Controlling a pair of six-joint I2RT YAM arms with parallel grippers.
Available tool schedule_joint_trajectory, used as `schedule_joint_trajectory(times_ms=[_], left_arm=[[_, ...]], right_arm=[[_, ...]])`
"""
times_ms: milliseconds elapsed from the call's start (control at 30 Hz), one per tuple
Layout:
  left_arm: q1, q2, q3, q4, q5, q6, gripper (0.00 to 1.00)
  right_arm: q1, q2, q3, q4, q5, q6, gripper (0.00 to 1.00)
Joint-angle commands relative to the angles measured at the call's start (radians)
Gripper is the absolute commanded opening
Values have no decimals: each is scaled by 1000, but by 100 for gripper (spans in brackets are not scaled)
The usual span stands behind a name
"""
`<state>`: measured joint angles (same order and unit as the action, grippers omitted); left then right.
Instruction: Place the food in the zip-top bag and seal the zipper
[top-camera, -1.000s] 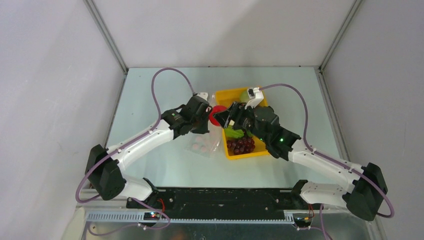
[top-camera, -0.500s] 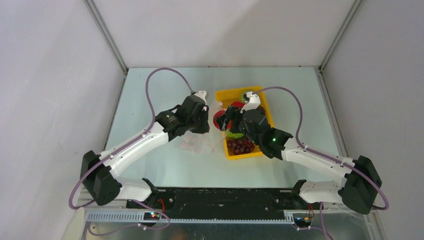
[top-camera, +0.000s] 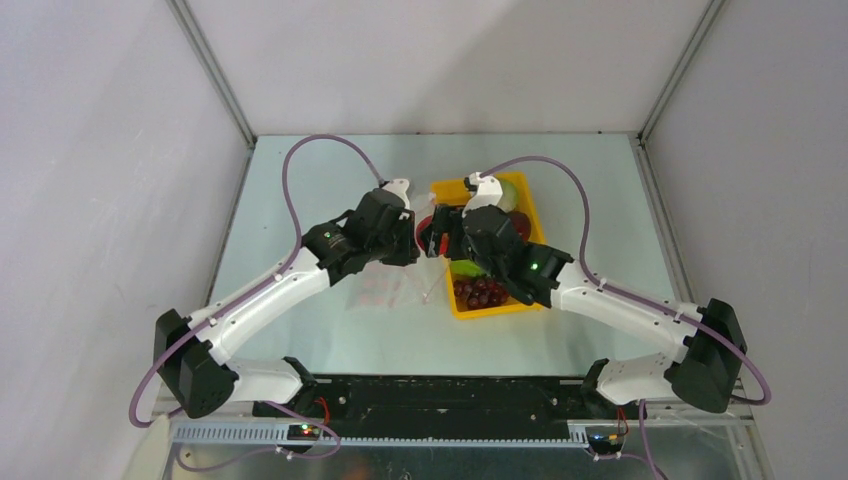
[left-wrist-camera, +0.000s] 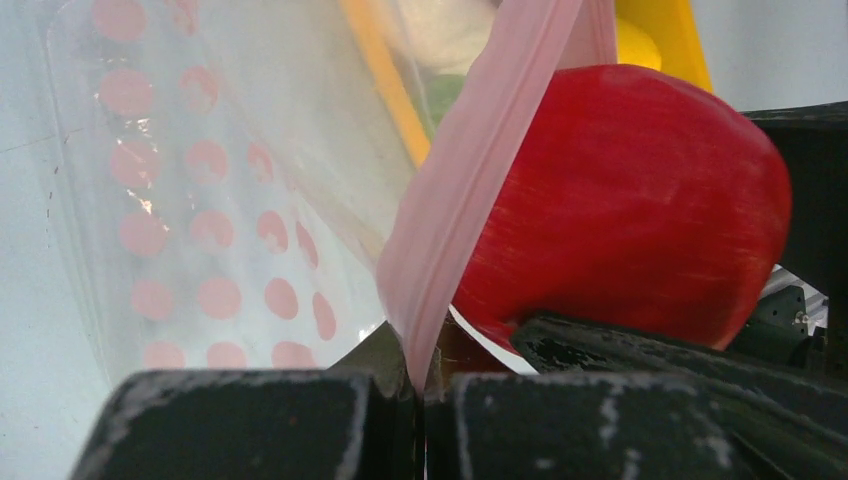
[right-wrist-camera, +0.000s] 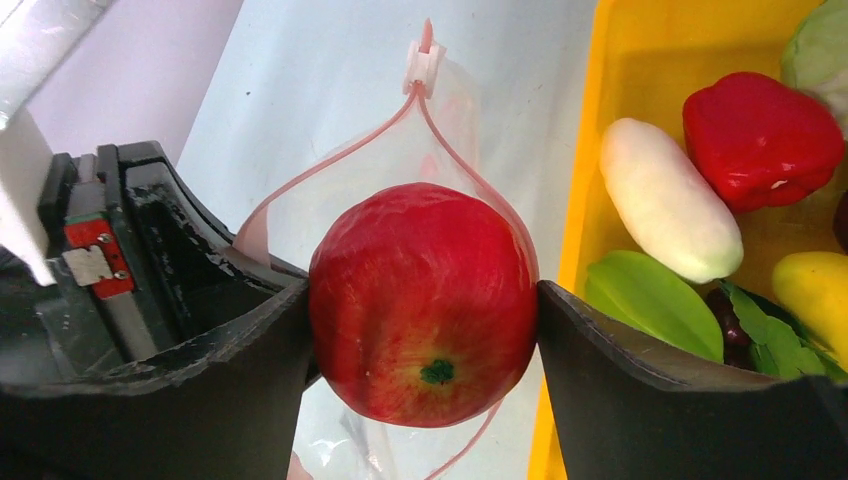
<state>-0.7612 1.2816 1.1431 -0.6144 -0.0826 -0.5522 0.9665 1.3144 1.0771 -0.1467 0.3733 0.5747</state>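
Right wrist view: the right gripper (right-wrist-camera: 424, 335) clasps a glossy, round red apple (right-wrist-camera: 420, 265) at the open mouth of the clear, pink-dotted zip-top bag (left-wrist-camera: 200, 200). The left gripper (left-wrist-camera: 418, 385) pinches the thin pink zipper (left-wrist-camera: 480, 170) tight. Beside them, the yellow plastic tray (right-wrist-camera: 640, 60) holds a red pepper (right-wrist-camera: 760, 135), a smooth white radish (right-wrist-camera: 668, 210) and grapes (top-camera: 482, 292).

Both arms have white links (top-camera: 265, 295), black joints (top-camera: 190, 365) and looping purple cables (top-camera: 330, 137).

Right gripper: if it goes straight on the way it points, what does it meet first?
Likely the open mouth of the bag. The right gripper, shut on the apple, points into the zipper loop, which the left gripper pinches. Behind that, bag film and table; depth is unclear.
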Motion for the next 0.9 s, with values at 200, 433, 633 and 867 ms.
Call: schedule_joint_trajectory(times_ms=[200,433,633,867], left_arm=[[-3,-43,51,29,13,-25,0],[-4,-54,54,33,1,-42,0],[-2,-49,54,40,2,-48,0],[-2,-33,59,21,-19,-48,0]], right_arm=[[20,52,157,-179,120,1,84],[34,107,236,-282,170,8,92],[39,106,249,-254,142,-5,94],[42,52,248,-237,125,-24,93]])
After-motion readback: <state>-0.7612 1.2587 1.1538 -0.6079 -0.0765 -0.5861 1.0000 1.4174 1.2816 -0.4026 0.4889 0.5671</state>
